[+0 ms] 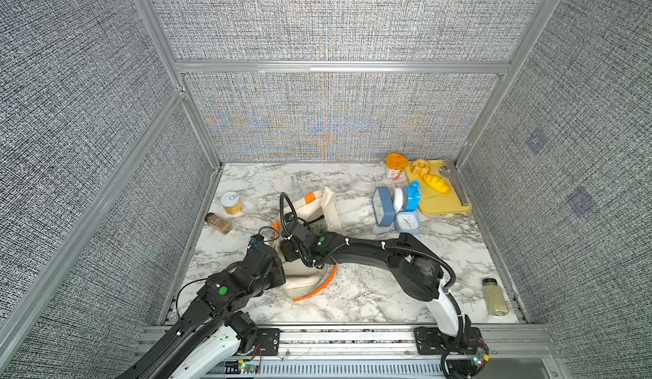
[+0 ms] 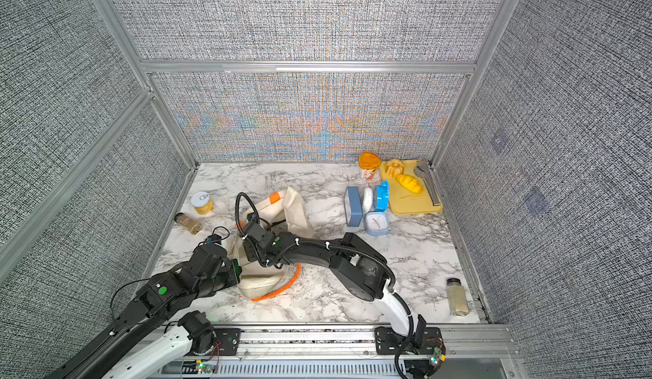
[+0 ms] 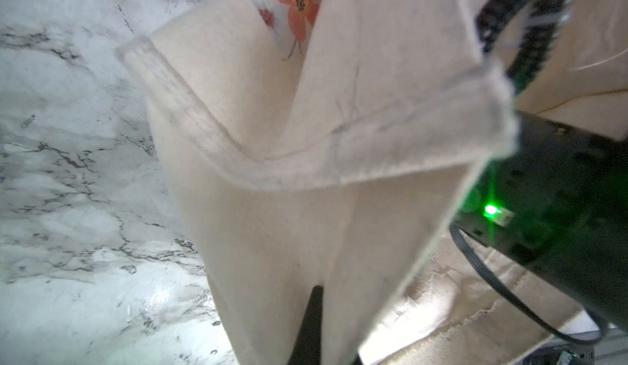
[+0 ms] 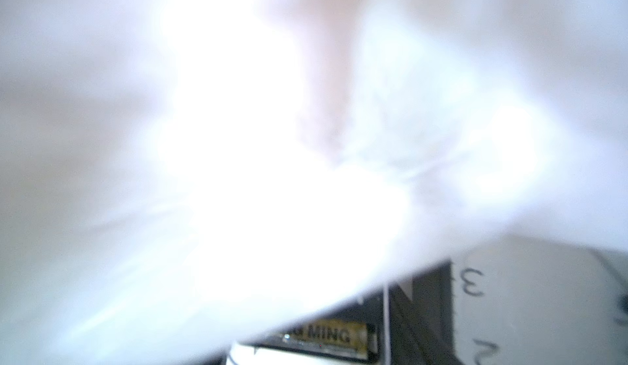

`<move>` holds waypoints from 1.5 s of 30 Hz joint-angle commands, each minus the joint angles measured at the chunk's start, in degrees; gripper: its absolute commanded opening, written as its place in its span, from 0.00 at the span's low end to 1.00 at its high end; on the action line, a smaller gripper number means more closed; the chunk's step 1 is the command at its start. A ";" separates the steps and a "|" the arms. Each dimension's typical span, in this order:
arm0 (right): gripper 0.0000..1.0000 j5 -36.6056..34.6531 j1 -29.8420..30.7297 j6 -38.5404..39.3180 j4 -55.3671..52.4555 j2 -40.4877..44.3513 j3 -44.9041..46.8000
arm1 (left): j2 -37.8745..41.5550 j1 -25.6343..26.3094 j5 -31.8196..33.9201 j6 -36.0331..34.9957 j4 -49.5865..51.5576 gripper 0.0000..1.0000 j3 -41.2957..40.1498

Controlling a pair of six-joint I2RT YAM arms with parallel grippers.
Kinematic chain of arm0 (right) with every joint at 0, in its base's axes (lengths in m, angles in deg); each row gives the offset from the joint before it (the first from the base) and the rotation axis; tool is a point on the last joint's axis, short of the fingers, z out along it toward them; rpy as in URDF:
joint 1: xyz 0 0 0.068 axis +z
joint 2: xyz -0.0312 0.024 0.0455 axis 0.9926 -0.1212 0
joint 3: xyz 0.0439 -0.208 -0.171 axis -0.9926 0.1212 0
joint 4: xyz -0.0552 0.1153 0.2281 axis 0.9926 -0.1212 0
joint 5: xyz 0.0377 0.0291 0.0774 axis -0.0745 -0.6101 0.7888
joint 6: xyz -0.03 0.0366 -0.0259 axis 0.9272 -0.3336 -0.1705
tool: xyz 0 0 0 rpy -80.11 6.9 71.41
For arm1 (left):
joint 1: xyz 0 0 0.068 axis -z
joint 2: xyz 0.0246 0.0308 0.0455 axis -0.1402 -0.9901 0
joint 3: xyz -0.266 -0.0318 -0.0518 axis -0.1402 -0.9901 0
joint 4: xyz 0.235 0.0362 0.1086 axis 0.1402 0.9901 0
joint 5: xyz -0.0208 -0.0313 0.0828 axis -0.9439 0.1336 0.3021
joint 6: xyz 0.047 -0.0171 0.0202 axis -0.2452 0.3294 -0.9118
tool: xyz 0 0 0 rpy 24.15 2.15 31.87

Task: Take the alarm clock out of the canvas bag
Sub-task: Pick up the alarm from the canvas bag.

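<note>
The canvas bag (image 1: 330,206) lies slumped in the middle of the marble table (image 1: 370,296), with an orange handle (image 1: 319,288) curling out at its near end. The left gripper (image 1: 281,253) is pinched tight on the bag's cream hem at the robot's left side. In the left wrist view one dark finger (image 3: 311,315) shows between folds of cloth, below a printed red flower (image 3: 299,3). The right gripper (image 1: 311,227) reaches down among the bag's folds. Its wrist view is mostly glaring white cloth (badly blurred), and its jaws show in no view, so I cannot tell how wide they stand. Under the cloth's edge in that view sits the alarm clock (image 4: 543,295), a pale dial with the numerals 3 and 2, inside the bag. Well to the right, a square blue clock (image 1: 408,222) stands just beside a yellow board (image 1: 448,204).
</note>
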 commanded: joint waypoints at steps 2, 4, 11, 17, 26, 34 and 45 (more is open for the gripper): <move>0.48 1.40 -0.17 1.09 -0.24 2.42 0.67 | -0.73 -0.06 0.59 -0.93 -1.36 0.00 0.32; 0.48 2.14 -0.33 0.90 -1.15 3.42 0.70 | -1.10 -0.06 0.90 -1.28 -1.80 0.00 0.76; 0.48 4.92 -1.10 1.25 -6.19 8.35 0.49 | -1.98 -0.13 1.43 -2.09 -1.90 0.00 3.53; 0.48 9.53 -2.63 1.50 -11.64 16.00 2.49 | -2.81 -0.15 0.97 -3.84 -3.09 0.00 5.61; 0.48 22.68 -5.37 -0.75 -16.61 27.15 5.91 | -5.74 -0.24 -0.15 -7.36 -3.76 0.00 10.84; 0.48 27.65 -10.22 -6.91 -22.87 36.38 7.22 | -7.00 -0.24 0.09 -9.92 -3.63 0.00 13.61; 0.48 29.62 -20.64 -35.11 -28.43 53.80 21.09 | -7.62 -0.24 1.87 -12.66 -5.42 0.00 14.88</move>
